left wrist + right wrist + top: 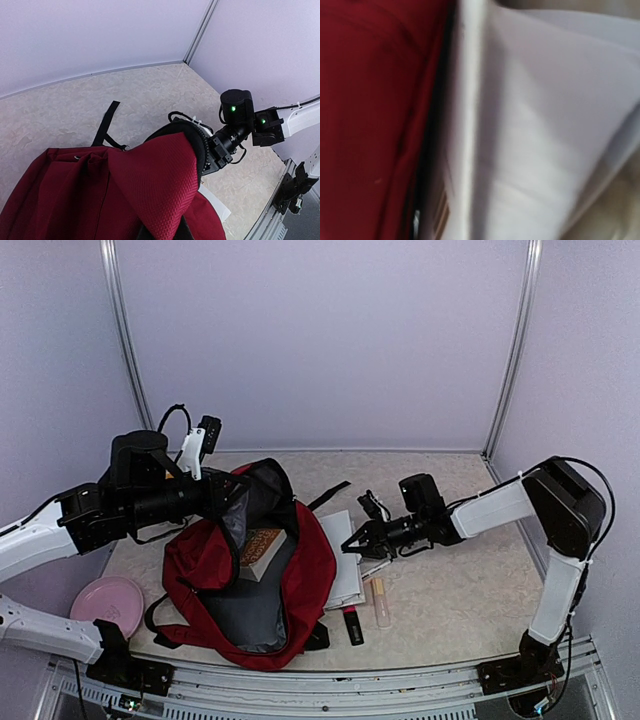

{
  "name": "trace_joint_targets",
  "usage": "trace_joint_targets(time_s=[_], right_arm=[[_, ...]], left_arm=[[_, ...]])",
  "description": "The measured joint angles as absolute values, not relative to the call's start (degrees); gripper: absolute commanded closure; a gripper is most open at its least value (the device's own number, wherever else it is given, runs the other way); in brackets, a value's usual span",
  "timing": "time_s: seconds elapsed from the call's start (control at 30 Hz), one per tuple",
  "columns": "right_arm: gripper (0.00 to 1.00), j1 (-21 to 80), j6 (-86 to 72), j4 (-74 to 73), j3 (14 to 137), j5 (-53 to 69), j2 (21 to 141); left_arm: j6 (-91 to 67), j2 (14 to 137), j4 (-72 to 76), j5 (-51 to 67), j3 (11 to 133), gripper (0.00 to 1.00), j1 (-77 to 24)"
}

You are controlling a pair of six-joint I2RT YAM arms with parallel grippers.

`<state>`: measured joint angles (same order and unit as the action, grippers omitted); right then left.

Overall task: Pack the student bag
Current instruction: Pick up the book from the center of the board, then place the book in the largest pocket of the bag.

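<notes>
From above: student bag [300, 585] lies open on the bench [450, 590], left of centre, with a book [262, 550] inside. The left hand [210, 495] is at its raised rim. The right hand [352, 542] has its jaws nearly closed at the white notebook [347, 580], just beside the bag. Risk: a weak hold lets the rim sag and narrows the mouth, and loose pages could fan or catch the zipper edge. Left wrist: the bag's cloth fills the foreground and buries the fingers, so I cannot tell whether the hand grips. Right wrist: blurred red cloth and white pages, with its own fingers out of sight.
</notes>
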<state>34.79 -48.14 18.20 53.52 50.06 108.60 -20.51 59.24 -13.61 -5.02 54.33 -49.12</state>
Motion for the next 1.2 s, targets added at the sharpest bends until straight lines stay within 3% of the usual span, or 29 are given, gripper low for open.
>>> trace_joint_targets(time_s=[0.47,0.57,0.7,0.97,1.1,1.2], right_arm=[[0.95,23.5,-33.4,-4.3,51.4,43.0,80.7],[1.0,22.8,-29.4,-8.5,52.4,41.7,76.9],[1.0,23.9,-22.7,-11.0,54.3,40.9,71.0],[1.0,44.1,0.6,1.2,54.5,37.8,55.2],[1.0,52.8,17.3,5.3,54.6,31.6,56.9],[1.0,60.5,33.1,5.2,55.4,19.8,63.0]], left_arm=[[-19.0,58.6,-15.0,-6.9,54.3,1.0,-49.0],[-18.8,59.2,-15.0,-6.9,54.4,1.0,-49.0],[-17.8,60.4,-15.0,-6.7,54.7,1.0,-49.0],[-13.6,60.8,-17.3,-5.2,57.8,1.0,-49.0],[-12.5,61.1,-19.1,-4.3,59.6,1.0,-49.0],[-12.6,61.4,-19.7,-4.1,60.1,1.0,-49.0]])
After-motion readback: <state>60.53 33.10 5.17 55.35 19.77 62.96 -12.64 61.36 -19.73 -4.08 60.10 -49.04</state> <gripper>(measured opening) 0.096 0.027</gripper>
